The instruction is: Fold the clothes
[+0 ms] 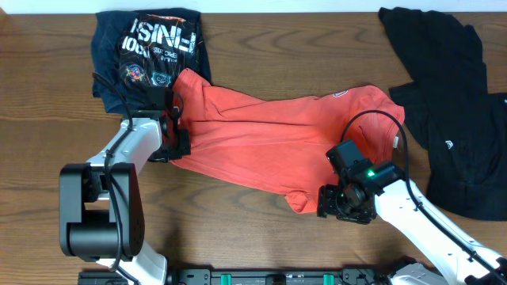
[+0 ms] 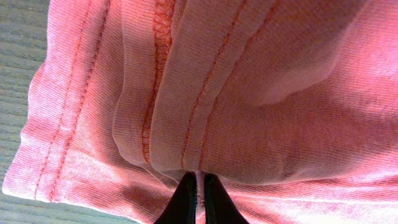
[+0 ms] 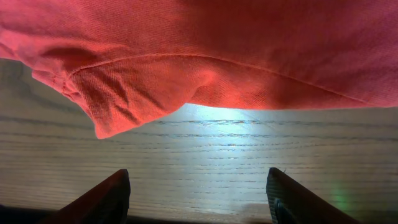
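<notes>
Red cotton fills the view at the left hand (image 2: 199, 190). Its two fingers are pinched tight on the stitched edge of the red T-shirt (image 1: 269, 138), so it has hold of the shirt. The right hand (image 3: 199, 193) is wide open and holds nothing. It sits low over the wooden surface (image 1: 238, 229), just in front of a loose corner (image 3: 118, 99) of the shirt.

The shirt lies rumpled in the middle of the surface. I think the fold is only starting. Next, the right hand needs to move in and pinch that corner, so both hands can lift together.

Farther back lie a folded dark blue shirt (image 1: 150, 47) and some black clothes (image 1: 451, 103). There is no box or basket to see.
</notes>
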Tool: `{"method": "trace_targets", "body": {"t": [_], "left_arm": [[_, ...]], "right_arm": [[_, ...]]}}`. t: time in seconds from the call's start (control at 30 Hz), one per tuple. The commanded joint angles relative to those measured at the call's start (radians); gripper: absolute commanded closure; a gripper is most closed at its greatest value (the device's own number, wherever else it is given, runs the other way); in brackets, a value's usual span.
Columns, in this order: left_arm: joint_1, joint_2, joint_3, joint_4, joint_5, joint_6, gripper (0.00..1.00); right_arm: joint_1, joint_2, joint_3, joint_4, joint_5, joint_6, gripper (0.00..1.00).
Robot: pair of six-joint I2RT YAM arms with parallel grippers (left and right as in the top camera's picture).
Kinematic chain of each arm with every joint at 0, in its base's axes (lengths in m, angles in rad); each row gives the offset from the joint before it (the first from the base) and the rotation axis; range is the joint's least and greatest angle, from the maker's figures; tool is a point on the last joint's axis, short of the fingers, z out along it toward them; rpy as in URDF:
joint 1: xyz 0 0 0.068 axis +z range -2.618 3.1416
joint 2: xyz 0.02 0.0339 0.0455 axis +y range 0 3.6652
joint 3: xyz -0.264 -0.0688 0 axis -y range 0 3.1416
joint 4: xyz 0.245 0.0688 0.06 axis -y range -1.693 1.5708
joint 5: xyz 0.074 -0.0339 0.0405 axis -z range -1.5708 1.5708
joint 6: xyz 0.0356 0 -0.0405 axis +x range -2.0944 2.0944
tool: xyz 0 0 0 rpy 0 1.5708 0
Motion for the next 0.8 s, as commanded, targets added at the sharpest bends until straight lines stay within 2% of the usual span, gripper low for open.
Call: {"method": "trace_targets", "body": {"t": [0.0,0.57,0.63,0.77], "left_arm": [[0.0,0.013,0.01,-0.006,-0.004,-0.013,0.94],[0.0,-0.03,0.038,-0.059,-0.004,-0.013,0.93],[0.0,-0.03,0.038,-0.059,-0.004,-0.013,0.84],[0.0,-0.03,0.038,-0.059,-0.004,-0.013,0.83]], "right_arm": [[0.008,-0.002,-0.003,0.01,0.017,-0.005,0.32],[0.008,-0.002,-0.003,0.023,0.021,-0.017,0.32],[0.008,-0.002,-0.003,0.023,0.021,-0.019,0.32],[0.008,-0.002,-0.003,0.023,0.021,-0.02,0.32]]}}
